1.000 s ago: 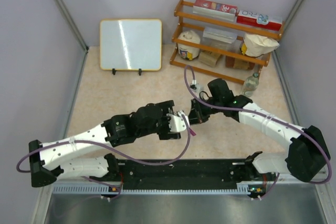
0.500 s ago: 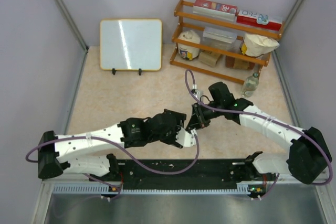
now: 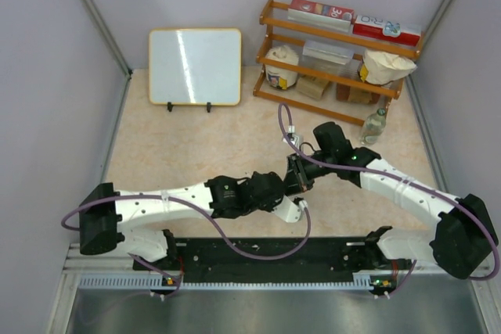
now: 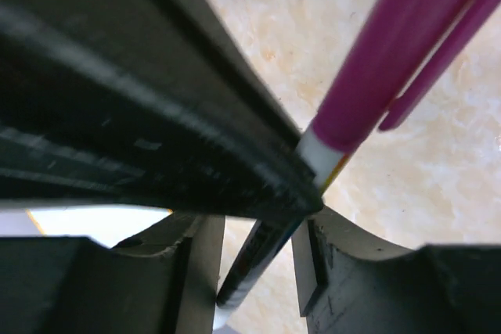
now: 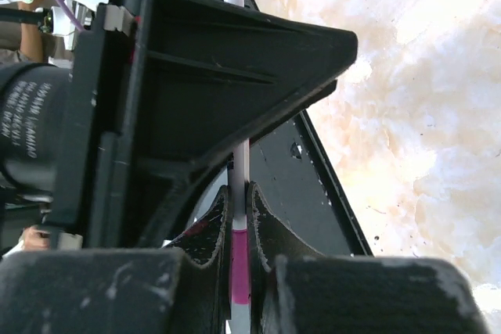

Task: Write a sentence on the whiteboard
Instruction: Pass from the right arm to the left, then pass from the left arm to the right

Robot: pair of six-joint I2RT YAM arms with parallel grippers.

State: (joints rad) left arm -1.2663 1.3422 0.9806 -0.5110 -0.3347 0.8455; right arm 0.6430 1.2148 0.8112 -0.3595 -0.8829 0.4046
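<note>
Two claws, one marker (image 4: 399, 52): right gripper (image 5: 239, 220) is clamping it, left gripper (image 4: 258, 252) narrow round it, grip unclear, needing a squeeze to uncap, whiteboard (image 3: 196, 66) at 11 o'clock.

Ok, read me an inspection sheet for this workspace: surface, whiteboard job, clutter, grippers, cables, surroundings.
Surface: beige marbled tabletop, no spills seen.
Job's things: rectangular glossy white whiteboard with a yellow-tan frame, upright at the back left, no writing on it; pink-capped white marker held mid-table.
Clutter: stocked wooden shelf rack at the back right; clear bottle in front of it.
Grippers: right gripper shut on the marker; left gripper jaws either side of the barrel, gaps showing.
Cables: purple cables loop off both arms, away from the board.
Surroundings: plain pale walls; nothing else seen.
</note>
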